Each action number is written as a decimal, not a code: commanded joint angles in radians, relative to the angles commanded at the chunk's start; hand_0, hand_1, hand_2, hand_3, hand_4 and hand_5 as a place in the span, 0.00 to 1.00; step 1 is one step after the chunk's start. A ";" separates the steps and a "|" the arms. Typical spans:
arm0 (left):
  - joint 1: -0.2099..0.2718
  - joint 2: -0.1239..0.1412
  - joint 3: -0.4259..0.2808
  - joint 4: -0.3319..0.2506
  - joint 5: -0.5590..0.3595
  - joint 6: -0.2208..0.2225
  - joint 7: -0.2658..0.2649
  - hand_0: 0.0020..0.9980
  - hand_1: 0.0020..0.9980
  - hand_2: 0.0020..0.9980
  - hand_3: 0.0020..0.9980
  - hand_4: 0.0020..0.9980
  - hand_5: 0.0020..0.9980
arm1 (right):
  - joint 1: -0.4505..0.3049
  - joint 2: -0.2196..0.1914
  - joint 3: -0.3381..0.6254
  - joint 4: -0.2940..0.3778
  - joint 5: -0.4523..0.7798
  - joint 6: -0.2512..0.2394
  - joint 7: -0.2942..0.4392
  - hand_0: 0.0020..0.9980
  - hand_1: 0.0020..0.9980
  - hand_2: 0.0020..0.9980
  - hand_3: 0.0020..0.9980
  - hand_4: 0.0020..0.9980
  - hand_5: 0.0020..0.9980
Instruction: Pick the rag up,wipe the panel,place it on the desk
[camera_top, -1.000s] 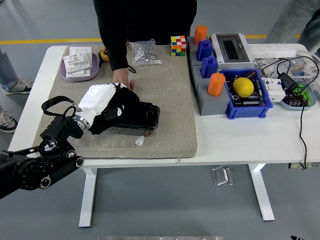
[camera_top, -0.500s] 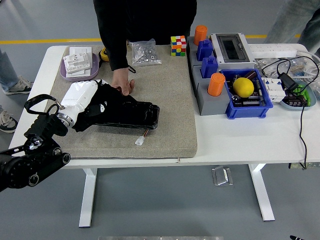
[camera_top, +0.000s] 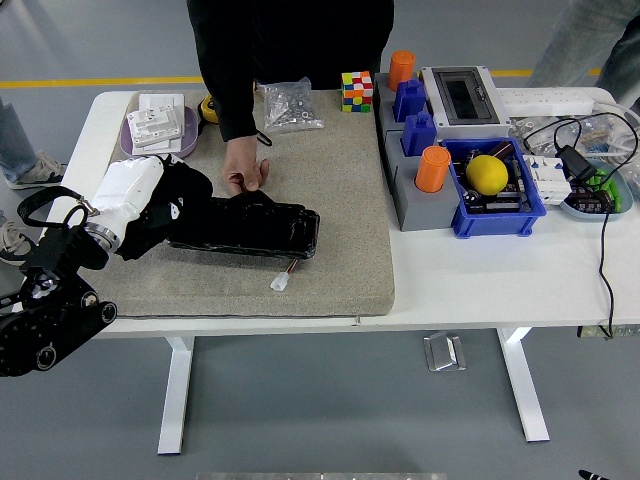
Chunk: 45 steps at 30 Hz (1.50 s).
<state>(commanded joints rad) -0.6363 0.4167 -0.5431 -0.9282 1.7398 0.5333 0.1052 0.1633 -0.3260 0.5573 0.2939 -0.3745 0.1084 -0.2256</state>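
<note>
A long black panel (camera_top: 255, 230) lies on the grey felt mat (camera_top: 330, 190), with a white connector (camera_top: 279, 283) on a wire at its near side. My left hand (camera_top: 150, 205), with a white back, is at the panel's left end, its dark fingers closed on a black rag (camera_top: 185, 190) that rests on the mat and the panel's left end. A person in black stands at the far side; one hand (camera_top: 243, 170) rests at the panel's far edge. My right arm does not show.
A purple tray (camera_top: 184, 141) with white boxes stands at the back left. A bag of screws (camera_top: 290, 105) and a colour cube (camera_top: 356, 90) lie at the mat's far edge. A grey rack (camera_top: 410, 205) with orange and blue parts, a blue bin (camera_top: 495, 215) with a yellow ball, and cables (camera_top: 570, 150) fill the right.
My left hand has slid left along the panel with the rag, from its middle to its left end. The person's hand has stayed at the far edge.
</note>
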 joint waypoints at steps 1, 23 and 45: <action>0.001 0.000 -0.001 0.000 0.000 0.000 0.000 0.21 0.14 0.66 0.68 0.46 0.00 | 0.000 0.000 0.000 0.000 0.000 0.000 0.000 0.79 0.71 0.73 0.66 1.00 0.55; -0.037 -0.059 0.080 -0.027 -0.017 0.000 0.013 0.21 0.14 0.66 0.68 0.46 0.00 | 0.003 -0.008 -0.005 -0.002 0.003 0.002 0.002 0.79 0.71 0.73 0.66 1.00 0.56; -0.084 -0.129 0.224 -0.116 -0.011 -0.003 0.047 0.21 0.14 0.66 0.68 0.46 0.00 | 0.003 -0.018 -0.023 -0.004 0.005 0.006 0.002 0.79 0.71 0.73 0.66 1.00 0.56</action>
<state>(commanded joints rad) -0.7199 0.2879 -0.3191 -1.0443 1.7291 0.5298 0.1526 0.1666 -0.3440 0.5343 0.2896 -0.3690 0.1147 -0.2232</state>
